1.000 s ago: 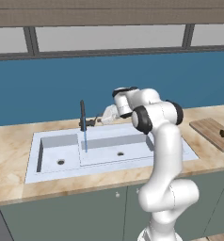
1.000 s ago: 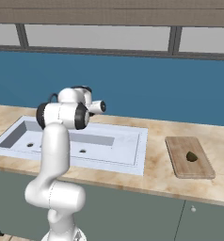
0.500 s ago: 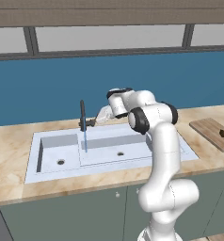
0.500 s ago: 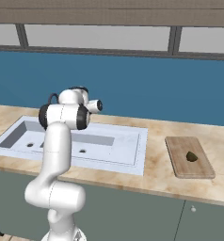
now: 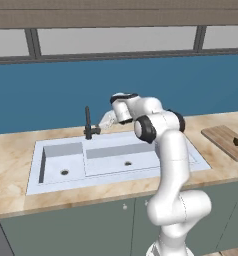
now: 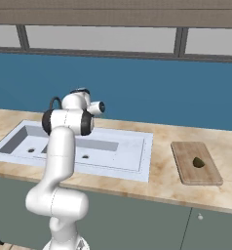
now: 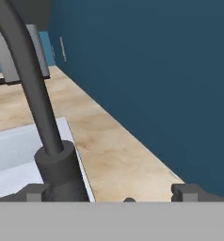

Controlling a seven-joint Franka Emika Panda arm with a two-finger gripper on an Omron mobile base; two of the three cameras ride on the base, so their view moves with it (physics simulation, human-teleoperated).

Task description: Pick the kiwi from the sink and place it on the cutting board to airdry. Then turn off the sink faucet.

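With the kiwi (image 6: 198, 162) sitting on the cutting board (image 6: 186, 168), the gripper (image 7: 113, 190), jaws gaping wide, is nearing the sink faucet (image 7: 48, 141) at nine o'clock; it may be glancing off the base, missing the lever.

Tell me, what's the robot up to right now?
Tool open, empty, right beside the sink faucet. Kiwi already on the cutting board. Nothing in the way.

Counter (image 5: 11, 165): marbled beige top. Blue wall (image 5: 41, 95) runs behind it, windows (image 6: 98, 39) above. Grey-green cabinet fronts (image 6: 137, 219) below, each with a small round knob.
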